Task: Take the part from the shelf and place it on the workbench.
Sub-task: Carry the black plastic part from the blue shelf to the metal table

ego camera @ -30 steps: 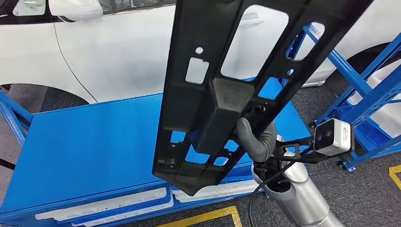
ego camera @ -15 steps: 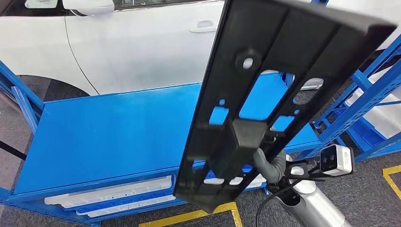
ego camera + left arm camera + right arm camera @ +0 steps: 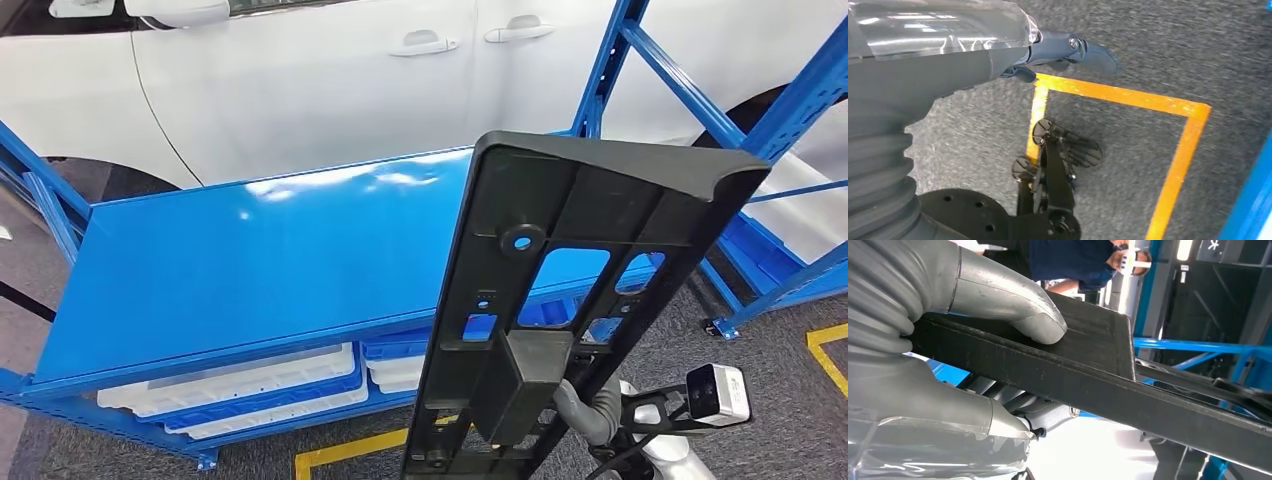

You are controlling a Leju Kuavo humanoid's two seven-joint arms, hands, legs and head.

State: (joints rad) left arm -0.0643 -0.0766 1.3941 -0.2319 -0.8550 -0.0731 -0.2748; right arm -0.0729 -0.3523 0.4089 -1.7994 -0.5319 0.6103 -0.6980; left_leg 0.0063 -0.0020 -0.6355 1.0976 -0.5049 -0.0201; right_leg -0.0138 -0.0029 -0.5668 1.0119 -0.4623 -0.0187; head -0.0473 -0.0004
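Note:
The part (image 3: pixel 610 215) is a long black plastic panel with several cut-outs, held steeply tilted in front of me, its top edge up and to the right. My right hand (image 3: pixel 583 405) grips it near its lower end, beside a boxy block on the panel. In the right wrist view the grey thumb (image 3: pixel 1013 305) presses on the panel's black rail (image 3: pixel 1108 390), with the fingers wrapped under it. The blue workbench top (image 3: pixel 250 260) lies bare beyond and left of the part. My left hand (image 3: pixel 998 55) hangs over the floor, holding nothing, a dark finger stretched out.
A white car (image 3: pixel 300 80) stands behind the workbench. White trays (image 3: pixel 240 395) sit on the bench's lower level. Blue shelf uprights (image 3: pixel 790 110) rise at the right. Yellow tape (image 3: pixel 340 455) marks the grey carpet. A person in a dark blue top (image 3: pixel 1073 257) stands behind.
The whole view has shifted, so the camera moved. The part now sits lower and further right in the picture, with more of the workbench top visible. My right hand still grips it.

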